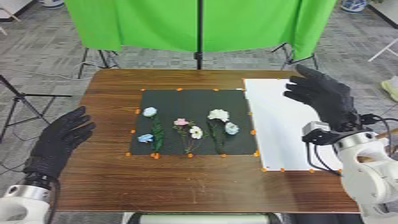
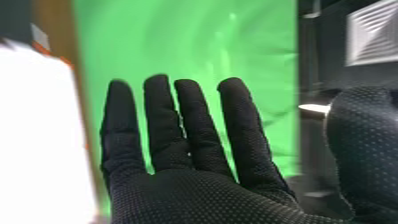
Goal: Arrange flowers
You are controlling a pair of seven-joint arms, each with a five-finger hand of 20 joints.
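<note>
Presumably for easy individual pickup, flowers (image 1: 218, 115) lie in spaced groups on the black mat (image 1: 182, 97); both released, the right hand (image 1: 327, 97) is near the white sheet (image 1: 277, 125), the left hand (image 1: 59, 142) near the desk (image 1: 178, 186).

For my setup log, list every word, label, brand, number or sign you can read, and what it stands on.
None readable on the black rectangular mat, the white rectangular sheet or the brown wooden table.
Any marking on the white right arm is too small to read.

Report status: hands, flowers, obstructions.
Left hand open, empty. Right hand open, empty, by white sheet. Flowers lying on black mat. Nothing covering them.
</note>
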